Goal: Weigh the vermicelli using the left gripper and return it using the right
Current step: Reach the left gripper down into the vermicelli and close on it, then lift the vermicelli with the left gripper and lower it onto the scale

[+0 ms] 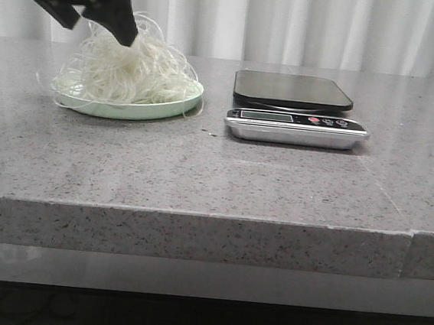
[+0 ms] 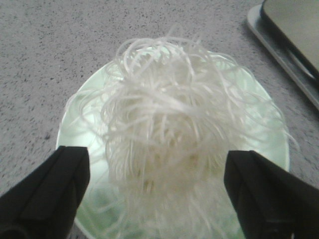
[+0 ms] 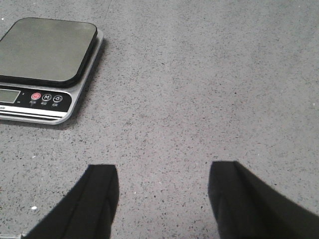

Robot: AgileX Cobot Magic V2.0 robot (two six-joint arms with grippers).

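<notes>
The vermicelli [image 1: 130, 70], a fluffy whitish tangle, lies heaped on a pale green plate [image 1: 172, 106] at the table's back left. My left gripper [image 1: 127, 37] reaches down from the upper left, its tip at the top of the heap. In the left wrist view it [image 2: 157, 174] is open, one black finger [image 2: 55, 184] on each side of the vermicelli [image 2: 174, 114]. The scale [image 1: 295, 108], black platform on a silver base, stands to the right of the plate with nothing on it. My right gripper [image 3: 164, 189] is open and empty above bare table, right of the scale [image 3: 45, 64].
The grey speckled table [image 1: 200, 176] stretches forward to its front edge. White curtains hang behind. A corner of the scale [image 2: 294, 45] shows beside the plate [image 2: 75, 124] in the left wrist view.
</notes>
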